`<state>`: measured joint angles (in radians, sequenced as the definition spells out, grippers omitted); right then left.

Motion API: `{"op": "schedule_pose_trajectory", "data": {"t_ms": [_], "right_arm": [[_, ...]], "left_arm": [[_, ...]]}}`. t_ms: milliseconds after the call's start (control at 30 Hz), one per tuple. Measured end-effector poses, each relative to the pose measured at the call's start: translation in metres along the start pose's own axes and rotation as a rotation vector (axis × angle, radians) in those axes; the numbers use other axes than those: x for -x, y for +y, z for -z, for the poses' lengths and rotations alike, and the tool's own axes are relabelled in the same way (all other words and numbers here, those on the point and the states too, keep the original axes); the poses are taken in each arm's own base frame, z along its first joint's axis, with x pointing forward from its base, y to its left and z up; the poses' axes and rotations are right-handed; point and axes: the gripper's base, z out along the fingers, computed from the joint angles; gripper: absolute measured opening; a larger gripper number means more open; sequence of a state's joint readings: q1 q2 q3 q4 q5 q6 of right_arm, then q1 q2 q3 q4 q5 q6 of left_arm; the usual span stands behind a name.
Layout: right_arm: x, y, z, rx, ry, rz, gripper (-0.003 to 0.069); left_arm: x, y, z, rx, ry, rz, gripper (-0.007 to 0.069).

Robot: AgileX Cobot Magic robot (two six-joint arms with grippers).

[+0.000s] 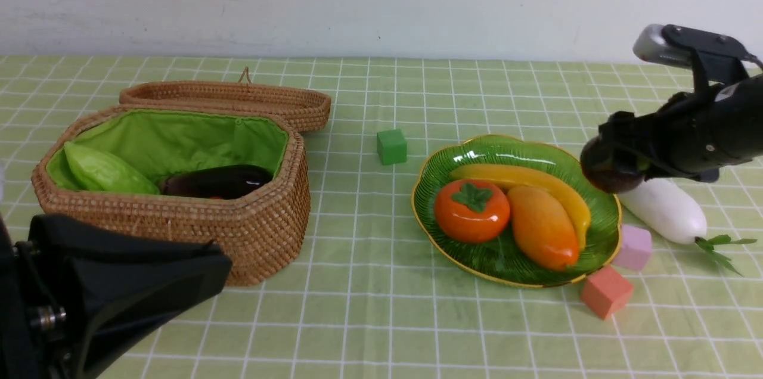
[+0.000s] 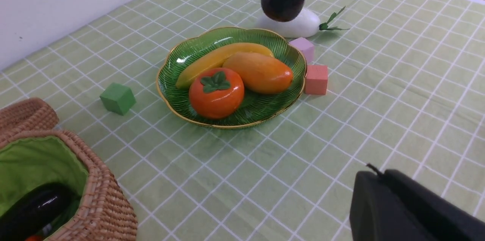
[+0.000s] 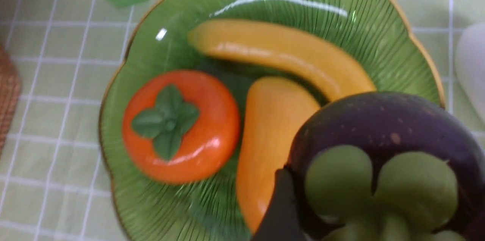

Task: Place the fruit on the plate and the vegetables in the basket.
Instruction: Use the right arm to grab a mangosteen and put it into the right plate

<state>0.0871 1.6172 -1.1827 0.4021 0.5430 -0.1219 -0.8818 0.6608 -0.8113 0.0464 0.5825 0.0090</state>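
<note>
My right gripper (image 1: 614, 160) grips the dark purple mangosteen (image 1: 609, 175) and holds it just above the right rim of the green plate (image 1: 453, 160). In the right wrist view its green knobs (image 3: 379, 188) face the camera beside one black finger (image 3: 282, 210). The persimmon (image 1: 471, 210), mango (image 1: 542, 227) and banana (image 1: 518, 179) lie on the plate. The white radish (image 1: 664, 209) lies on the cloth under the right arm. The basket (image 1: 179, 224) at left holds the gourd (image 1: 104, 171) and eggplant (image 1: 217, 181). My left gripper (image 1: 205, 266) is shut and empty in front of the basket.
The basket's lid (image 1: 238, 99) lies open behind it. A green cube (image 1: 391, 146) sits between basket and plate. A lilac cube (image 1: 634, 246) and a salmon cube (image 1: 606, 291) sit against the plate's near right rim. The checked cloth covers the table.
</note>
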Motion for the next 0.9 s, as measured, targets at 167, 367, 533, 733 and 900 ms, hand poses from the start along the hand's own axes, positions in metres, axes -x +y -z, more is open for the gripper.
{"op": "schedule_pose_trajectory", "data": {"t_ms": [167, 367, 533, 733, 900], "right_arm": [[-0.002, -0.009, -0.039, -0.02, 0.063, -0.017, 0.0566], [-0.006, -0.014, -0.056, -0.031, 0.1, -0.022, 0.058], [-0.005, -0.014, -0.056, -0.033, 0.097, -0.015, 0.0652], [-0.008, -0.015, -0.056, -0.044, 0.124, 0.012, 0.0665], [-0.01, -0.015, -0.055, -0.043, 0.152, 0.016, 0.0664]], "left_arm": [[0.0, 0.0, 0.0, 0.0, 0.0, -0.001, 0.0001], [0.0, 0.0, 0.0, 0.0, 0.0, 0.0, 0.0001], [0.0, 0.0, 0.0, 0.0, 0.0, 0.0, 0.0002], [0.0, 0.0, 0.0, 0.0, 0.0, 0.0, 0.0002], [0.0, 0.0, 0.0, 0.0, 0.0, 0.0, 0.0002]]}}
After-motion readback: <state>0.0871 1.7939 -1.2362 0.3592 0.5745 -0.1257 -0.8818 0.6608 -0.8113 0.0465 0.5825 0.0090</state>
